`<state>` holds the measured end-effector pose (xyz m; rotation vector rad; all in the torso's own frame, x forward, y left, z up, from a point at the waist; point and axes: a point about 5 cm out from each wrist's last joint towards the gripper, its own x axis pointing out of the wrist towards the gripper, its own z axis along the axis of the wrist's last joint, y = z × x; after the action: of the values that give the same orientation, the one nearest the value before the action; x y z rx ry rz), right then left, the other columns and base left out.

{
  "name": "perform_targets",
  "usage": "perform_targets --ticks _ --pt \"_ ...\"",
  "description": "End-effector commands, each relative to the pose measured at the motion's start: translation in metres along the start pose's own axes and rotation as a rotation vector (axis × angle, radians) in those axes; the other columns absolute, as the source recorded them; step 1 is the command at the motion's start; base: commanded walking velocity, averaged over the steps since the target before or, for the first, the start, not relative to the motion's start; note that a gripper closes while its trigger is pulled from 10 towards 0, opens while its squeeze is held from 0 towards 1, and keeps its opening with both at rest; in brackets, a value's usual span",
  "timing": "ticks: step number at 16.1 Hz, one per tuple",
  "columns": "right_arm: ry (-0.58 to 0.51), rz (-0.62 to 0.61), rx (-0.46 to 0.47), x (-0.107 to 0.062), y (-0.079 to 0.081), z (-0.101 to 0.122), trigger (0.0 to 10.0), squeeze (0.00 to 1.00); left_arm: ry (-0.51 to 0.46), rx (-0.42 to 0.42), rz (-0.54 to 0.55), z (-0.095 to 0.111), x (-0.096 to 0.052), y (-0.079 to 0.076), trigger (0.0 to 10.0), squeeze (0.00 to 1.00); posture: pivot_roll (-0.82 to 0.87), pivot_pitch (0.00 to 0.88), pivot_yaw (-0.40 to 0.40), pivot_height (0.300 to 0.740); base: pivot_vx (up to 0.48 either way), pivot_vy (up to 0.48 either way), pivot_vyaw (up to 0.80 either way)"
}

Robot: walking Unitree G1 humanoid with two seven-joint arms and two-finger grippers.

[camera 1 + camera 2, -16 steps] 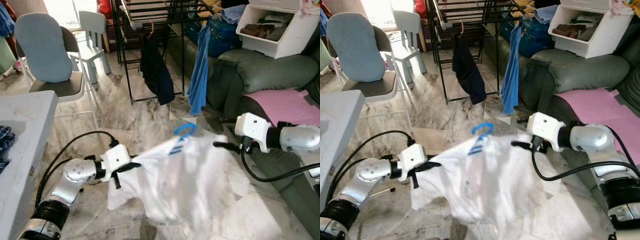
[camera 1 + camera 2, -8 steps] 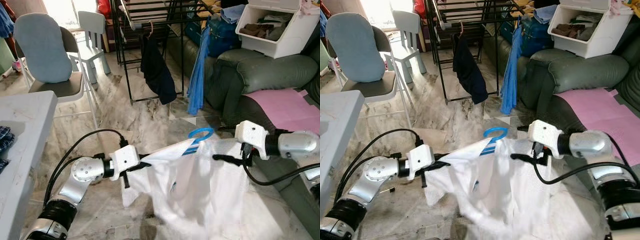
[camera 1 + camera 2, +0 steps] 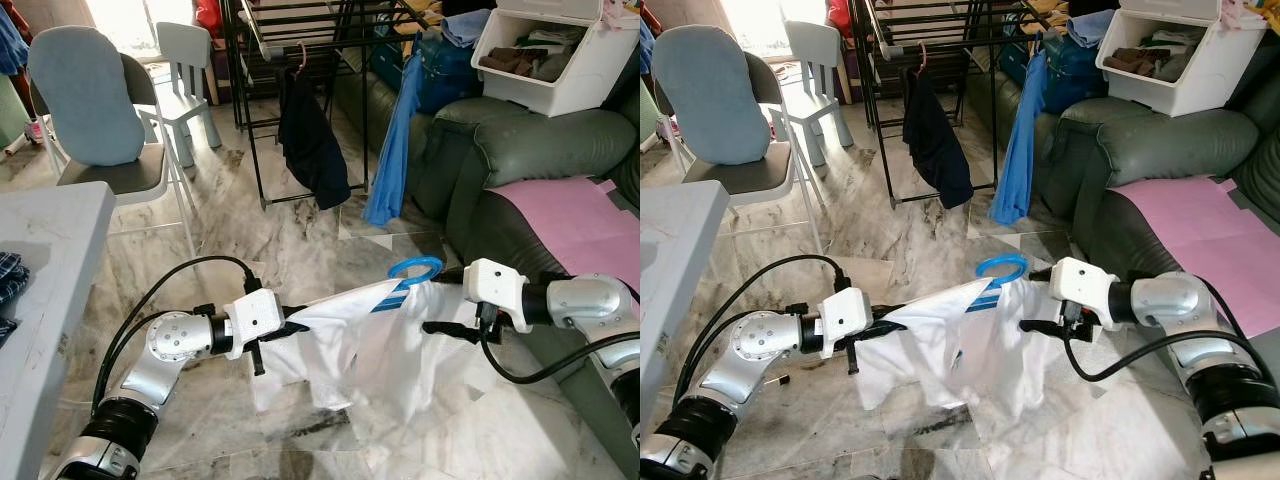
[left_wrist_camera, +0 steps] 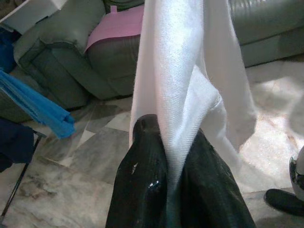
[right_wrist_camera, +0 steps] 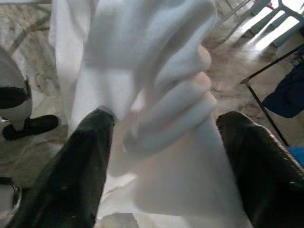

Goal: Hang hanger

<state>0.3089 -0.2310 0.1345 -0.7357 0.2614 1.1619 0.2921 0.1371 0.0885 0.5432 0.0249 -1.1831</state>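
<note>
The white shirt [image 3: 350,340] on its blue hanger [image 3: 412,270] is now drawn taut and raised at centre, clenched by the left hand [image 3: 290,327]; the right hand [image 3: 440,328] is spread around cloth. The drying rack [image 3: 300,20] at 12 o'clock awaits.

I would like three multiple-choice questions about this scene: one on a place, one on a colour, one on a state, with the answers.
1. Where does the dark garment hang?
A. on the black rack
B. on the chair
C. on the sofa

2. What colour is the hanger hook in the white shirt?
A. red
B. blue
C. black

3. How is the left gripper?
A. open, apart from the shirt
B. shut on the shirt
C. shut on the hanger

Answers:
1. A, it hangs from a rack bar.
2. B, the hook above the collar is blue.
3. B, the left wrist view shows white cloth pinched between its fingers.
</note>
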Motion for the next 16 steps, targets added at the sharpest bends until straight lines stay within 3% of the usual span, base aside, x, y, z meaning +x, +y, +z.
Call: perform_targets --ticks 1,8,16 --pt "0.012 0.037 -0.011 -0.001 0.0 0.0 0.0 0.0 -0.064 0.052 0.04 0.014 0.002 0.011 0.0 0.0 -0.15 0.0 0.007 0.74 0.0 0.0 0.0" --pt "-0.012 0.051 0.032 -0.012 -0.007 0.003 0.0 0.0 -0.037 0.083 0.045 0.009 0.002 0.011 0.0 0.0 -0.15 0.0 0.012 0.74 0.0 0.0 0.0" --pt "-0.029 0.088 0.078 -0.009 0.002 -0.001 0.0 0.0 -0.039 0.088 0.046 0.007 0.005 0.011 0.0 0.0 -0.15 0.0 0.007 0.74 0.0 0.0 0.0"
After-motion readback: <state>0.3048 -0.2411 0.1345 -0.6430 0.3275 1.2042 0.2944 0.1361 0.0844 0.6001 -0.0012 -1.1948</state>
